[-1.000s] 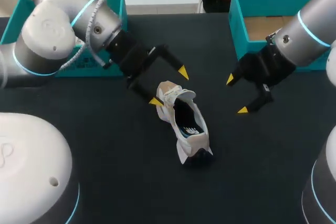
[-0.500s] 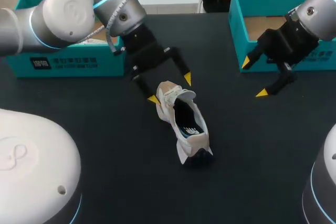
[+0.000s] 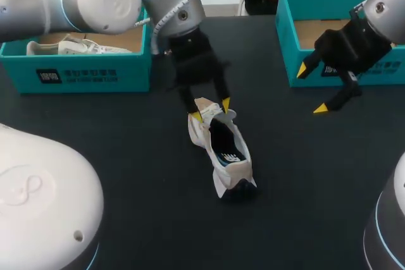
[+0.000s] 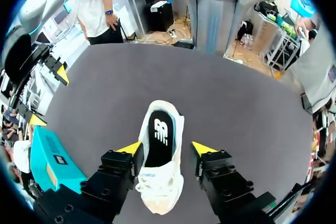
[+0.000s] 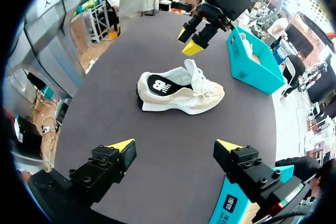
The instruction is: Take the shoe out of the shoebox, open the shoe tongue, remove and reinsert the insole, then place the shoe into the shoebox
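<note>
Cream shoe, white logo on black insole, left tool spread astride its laced end, right tool wide

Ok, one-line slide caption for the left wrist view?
Left jaws open astride the white shoe standing on the dark table, its black insole still inside.

A cream sneaker stands upright mid-table, toe far, heel near, its dark insole showing, between 2 open teal shoeboxes: left box and right box, both far.
</note>
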Controlling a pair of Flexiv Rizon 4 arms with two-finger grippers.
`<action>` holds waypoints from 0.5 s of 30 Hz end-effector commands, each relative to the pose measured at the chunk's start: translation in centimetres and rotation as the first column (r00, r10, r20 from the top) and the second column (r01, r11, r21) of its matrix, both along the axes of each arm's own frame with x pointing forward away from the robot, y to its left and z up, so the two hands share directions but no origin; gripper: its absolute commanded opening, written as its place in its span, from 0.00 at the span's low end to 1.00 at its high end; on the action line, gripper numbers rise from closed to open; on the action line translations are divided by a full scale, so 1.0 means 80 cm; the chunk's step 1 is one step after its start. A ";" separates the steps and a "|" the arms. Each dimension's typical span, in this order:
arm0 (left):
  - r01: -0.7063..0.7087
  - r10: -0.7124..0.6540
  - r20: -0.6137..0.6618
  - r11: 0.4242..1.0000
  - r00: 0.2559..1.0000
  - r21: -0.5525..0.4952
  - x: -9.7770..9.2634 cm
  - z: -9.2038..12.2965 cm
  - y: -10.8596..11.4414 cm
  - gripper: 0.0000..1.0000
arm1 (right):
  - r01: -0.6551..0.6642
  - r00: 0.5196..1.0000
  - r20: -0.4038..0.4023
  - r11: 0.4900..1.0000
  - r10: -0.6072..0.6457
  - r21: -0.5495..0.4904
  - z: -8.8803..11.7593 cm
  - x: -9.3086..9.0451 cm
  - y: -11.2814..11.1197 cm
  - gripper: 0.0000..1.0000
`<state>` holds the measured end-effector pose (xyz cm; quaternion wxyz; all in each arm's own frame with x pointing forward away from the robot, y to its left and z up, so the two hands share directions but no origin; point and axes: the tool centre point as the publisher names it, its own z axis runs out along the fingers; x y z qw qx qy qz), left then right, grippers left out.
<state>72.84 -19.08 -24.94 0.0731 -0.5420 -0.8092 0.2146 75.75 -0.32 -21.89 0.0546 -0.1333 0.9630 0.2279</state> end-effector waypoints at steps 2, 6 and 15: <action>0.003 0.000 -0.021 0.992 1.000 0.128 -0.014 -0.003 -0.022 0.00 | 0.001 1.000 0.001 1.000 -0.001 -0.003 -0.001 0.000 0.001 1.00; -0.051 0.051 0.007 0.983 0.999 0.174 -0.023 -0.019 -0.033 0.00 | 0.001 1.000 0.001 1.000 -0.001 -0.003 -0.001 0.000 0.001 1.00; -0.089 0.094 -0.020 0.979 0.995 0.185 -0.044 -0.048 -0.036 0.00 | 0.001 1.000 0.001 1.000 -0.001 -0.003 -0.001 0.000 0.001 1.00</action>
